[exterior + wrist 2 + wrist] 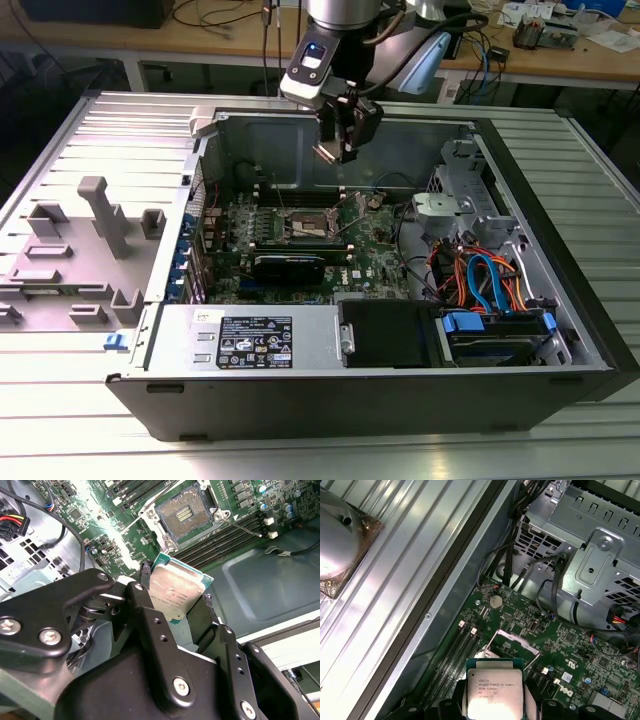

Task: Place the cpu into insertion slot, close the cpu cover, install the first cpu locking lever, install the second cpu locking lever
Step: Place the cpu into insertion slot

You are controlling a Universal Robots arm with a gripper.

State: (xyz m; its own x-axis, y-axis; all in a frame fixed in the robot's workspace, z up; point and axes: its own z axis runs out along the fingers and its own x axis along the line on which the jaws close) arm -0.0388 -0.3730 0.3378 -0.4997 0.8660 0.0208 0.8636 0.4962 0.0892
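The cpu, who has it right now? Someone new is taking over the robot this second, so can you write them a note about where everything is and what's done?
Gripper: jaws shut on the cpu, held in the air above the motherboard, not touching it.
Insertion slot: empty, its dark centre bare.
Cpu cover: looks swung up, off the slot.
Done: the cpu is picked up.
Left: the cpu is not in the slot, the cover is not closed, and neither locking lever is installed.
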